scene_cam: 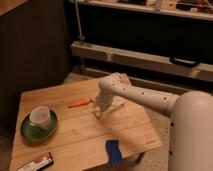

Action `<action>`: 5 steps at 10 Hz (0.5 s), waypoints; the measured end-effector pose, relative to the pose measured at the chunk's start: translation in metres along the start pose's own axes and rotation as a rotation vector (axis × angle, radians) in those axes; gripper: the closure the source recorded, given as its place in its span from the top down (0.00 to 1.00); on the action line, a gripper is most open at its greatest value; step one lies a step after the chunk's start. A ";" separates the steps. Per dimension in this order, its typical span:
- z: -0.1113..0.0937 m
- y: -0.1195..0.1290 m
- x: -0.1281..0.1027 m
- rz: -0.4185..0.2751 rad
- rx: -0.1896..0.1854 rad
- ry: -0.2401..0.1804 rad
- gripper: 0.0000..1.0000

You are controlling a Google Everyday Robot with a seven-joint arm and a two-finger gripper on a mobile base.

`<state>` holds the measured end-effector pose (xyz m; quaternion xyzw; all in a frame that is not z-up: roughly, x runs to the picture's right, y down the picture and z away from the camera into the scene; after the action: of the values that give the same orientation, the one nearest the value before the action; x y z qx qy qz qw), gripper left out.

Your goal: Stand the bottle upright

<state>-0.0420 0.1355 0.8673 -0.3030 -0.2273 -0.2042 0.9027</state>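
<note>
Your claw (101,110) hung low over the bottle (115,104) lying on the bench (131,129) beside the carrot (80,103), couldn't tell if it'd grabbed, so you needed a snug hold before tipping up slowly.

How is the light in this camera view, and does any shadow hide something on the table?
Camera view: warm light on the light-brown wooden table; the wall and shelves behind are dark. The tool, low over the table centre right of the orange carrot, casts shade beneath; the small whitish plastic bottle cannot be told apart there.
</note>
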 end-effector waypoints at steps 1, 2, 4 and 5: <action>0.002 0.001 0.001 0.000 -0.005 0.001 0.51; 0.004 0.001 0.002 -0.001 -0.010 0.002 0.51; 0.008 0.001 0.003 -0.002 -0.020 0.001 0.51; 0.009 0.001 0.003 -0.004 -0.024 0.000 0.51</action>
<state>-0.0413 0.1415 0.8754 -0.3135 -0.2253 -0.2087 0.8986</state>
